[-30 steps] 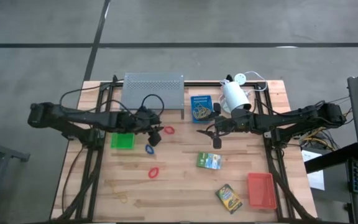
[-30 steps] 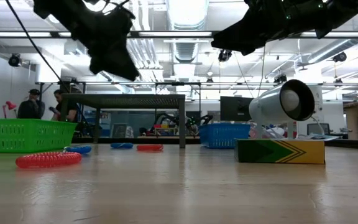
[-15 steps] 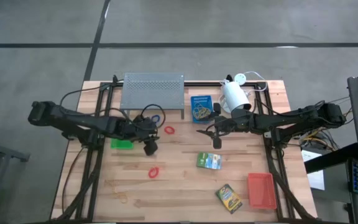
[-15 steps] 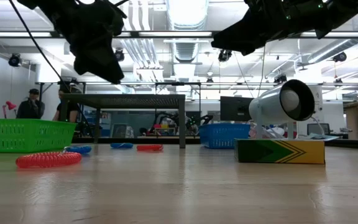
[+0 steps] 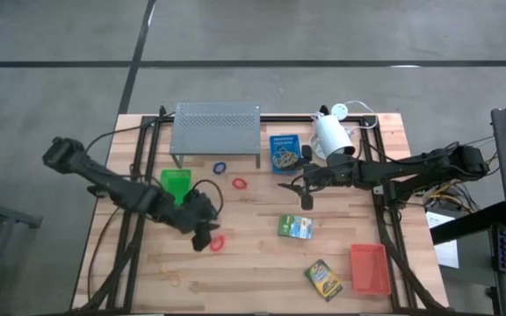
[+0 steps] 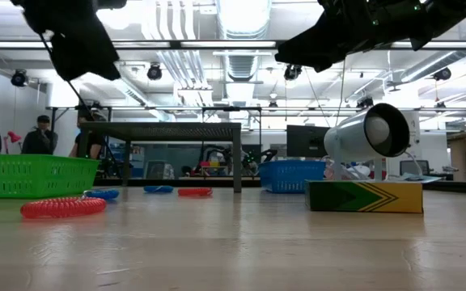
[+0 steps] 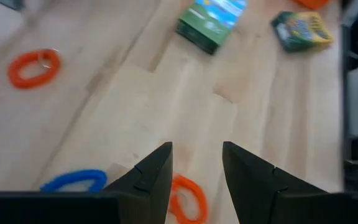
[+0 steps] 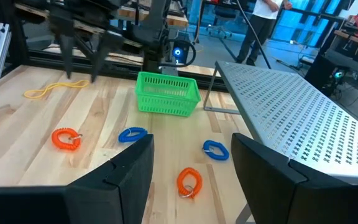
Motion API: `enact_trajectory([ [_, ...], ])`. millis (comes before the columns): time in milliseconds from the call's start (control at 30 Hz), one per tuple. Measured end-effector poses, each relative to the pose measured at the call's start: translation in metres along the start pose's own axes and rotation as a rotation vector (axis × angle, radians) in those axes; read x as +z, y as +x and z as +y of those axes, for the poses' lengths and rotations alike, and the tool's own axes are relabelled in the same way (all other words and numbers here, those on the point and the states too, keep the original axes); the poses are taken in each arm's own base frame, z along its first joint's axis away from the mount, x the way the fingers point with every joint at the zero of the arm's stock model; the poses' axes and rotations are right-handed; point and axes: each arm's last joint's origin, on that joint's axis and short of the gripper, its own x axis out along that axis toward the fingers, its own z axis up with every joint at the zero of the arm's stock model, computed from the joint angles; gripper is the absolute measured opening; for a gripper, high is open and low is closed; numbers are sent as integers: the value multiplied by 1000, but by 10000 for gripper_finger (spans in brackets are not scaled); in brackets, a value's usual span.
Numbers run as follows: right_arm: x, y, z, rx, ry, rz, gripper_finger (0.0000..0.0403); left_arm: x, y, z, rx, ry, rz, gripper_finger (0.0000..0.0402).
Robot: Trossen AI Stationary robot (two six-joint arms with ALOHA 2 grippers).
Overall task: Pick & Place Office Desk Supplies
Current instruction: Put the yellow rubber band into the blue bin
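Now my left jaws (image 5: 202, 239) hang released, just above the red loop (image 5: 217, 243) lying on the wooden surface (image 5: 253, 272). My right jaws (image 5: 299, 190) wait released near the blue tray (image 5: 284, 152).

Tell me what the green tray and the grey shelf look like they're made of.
Green tray: probably moulded plastic, given its bright, even colour and slotted lattice walls. Grey shelf: looks like matte sheet metal, flat and thin, punched with regular rows of small holes.

Red loop (image 7: 188, 198) partly hidden behind left hand (image 7: 196, 163), blue tray (image 5: 283, 150) holds a tangle of yellow rubber bands
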Motion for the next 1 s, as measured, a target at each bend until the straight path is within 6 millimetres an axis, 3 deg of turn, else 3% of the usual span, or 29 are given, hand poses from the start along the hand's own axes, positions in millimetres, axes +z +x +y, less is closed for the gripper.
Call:
enact_trajectory([
  [733, 0, 0, 0, 0, 1, 0, 212, -64, -22, -51, -228, 96, 225, 148],
  [1000, 0, 0, 0, 0, 0, 0, 212, -103, -8, -61, -209, 89, 523, 148],
])
